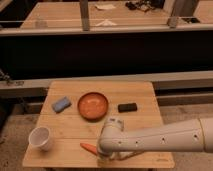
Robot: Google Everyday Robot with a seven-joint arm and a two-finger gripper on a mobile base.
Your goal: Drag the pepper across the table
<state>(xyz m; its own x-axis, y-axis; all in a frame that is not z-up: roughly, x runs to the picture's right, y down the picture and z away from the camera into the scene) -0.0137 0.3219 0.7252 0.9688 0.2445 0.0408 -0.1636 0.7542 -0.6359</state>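
Pepper (88, 147): small, slim, glossy orange, tapering to a point. It lies flat on the table (142, 95) near the front edge.
Pepper vs gripper: just left of it. The pepper's right end runs in under the wrist, so you see only the left part. Touching or not, can't tell.
Gripper (109, 156): down at table lvl, front-centre of the top, mostly hidden under the wrist housing.
Gripper state: can't tell, open/closed isn't visible to you here.
Arm: white, comes in from the right side of the view, low & nearly level over the table's front-right corner. The forearm ends in a rounded wrist that bends down toward the gripper.
Bowl (93, 106): round, orange, behind the gripper, well apart.
Black block (127, 107): behind the gripper & a bit right, apart from the bowl.
Blue sponge (61, 104): behind & left of the gripper, beside the bowl.
Cup (41, 138): white, upright, left of the gripper, beyond the pepper, near the front-left corner.
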